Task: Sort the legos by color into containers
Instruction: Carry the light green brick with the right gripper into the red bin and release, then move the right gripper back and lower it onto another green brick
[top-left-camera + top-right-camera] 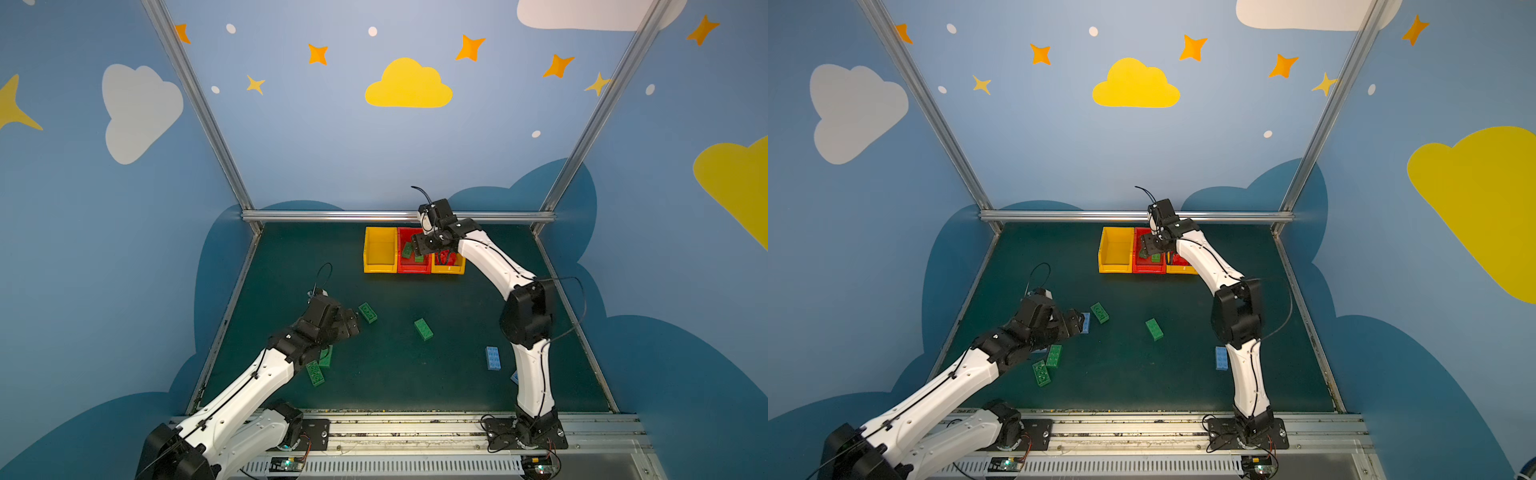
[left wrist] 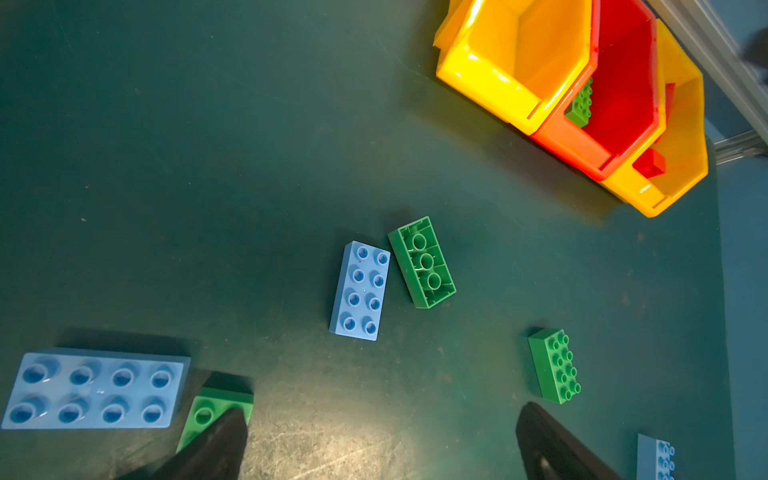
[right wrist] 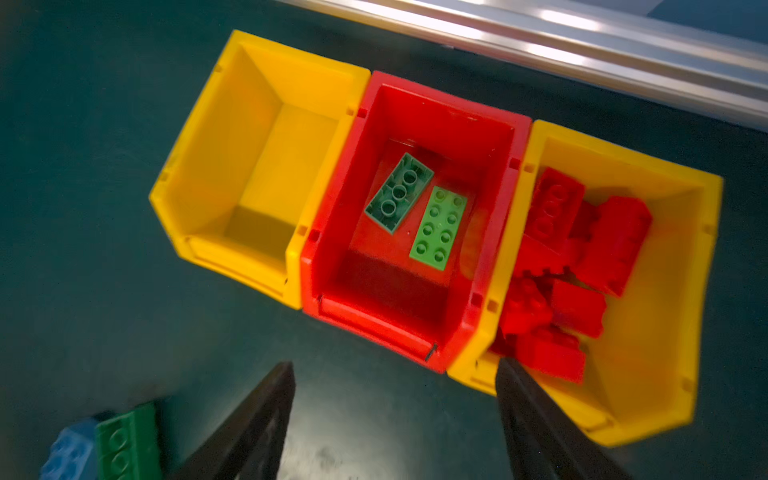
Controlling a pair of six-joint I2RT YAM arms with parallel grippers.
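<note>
Left fingers [image 2: 216,451] spread wide, right fingers [image 3: 249,432] parted

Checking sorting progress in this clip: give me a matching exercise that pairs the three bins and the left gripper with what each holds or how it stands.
Things:
1. left yellow bin
2. red bin
3. right yellow bin
4. left gripper

States:
a. holds red bricks
b. open, nothing between its jaws
c. holds nothing
d. holds two green bricks

Pairs: 1-c; 2-d; 3-a; 4-b.
</note>
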